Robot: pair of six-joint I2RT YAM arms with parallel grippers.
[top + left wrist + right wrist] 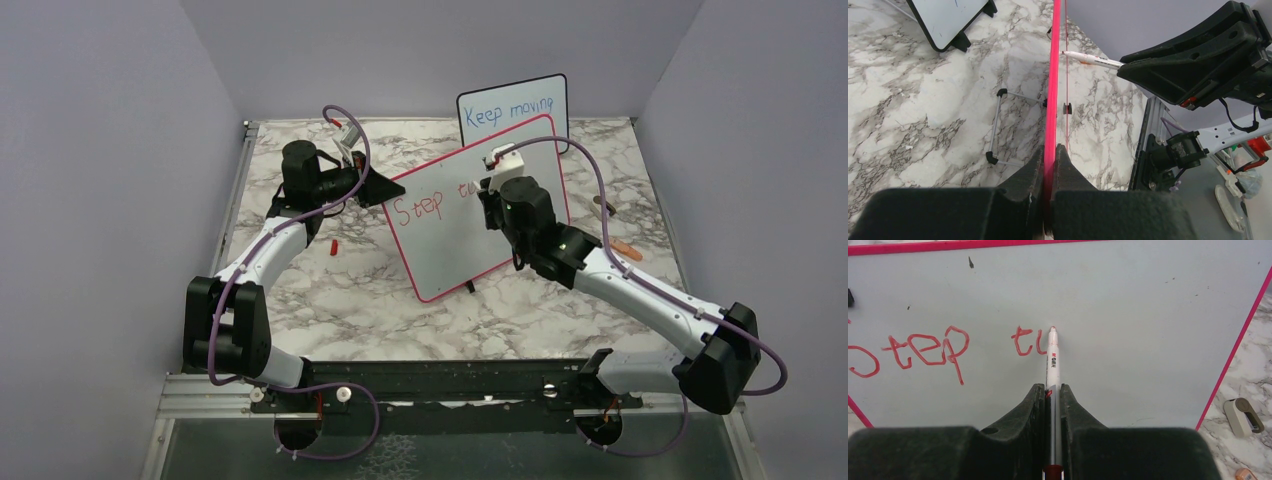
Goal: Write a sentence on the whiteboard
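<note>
My left gripper clamps the whiteboard edge; my right gripper grips the marker, tip at it. The sentence reads only "Step t…"; most remains.

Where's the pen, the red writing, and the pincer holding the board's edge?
pen [1052, 360], right wrist view, on its white barrel.
red writing [923, 352], right wrist view, on the word Step.
left pincer [1050, 149], left wrist view, midway between its tips, clamping the board [1053, 75] by its edge.
</note>
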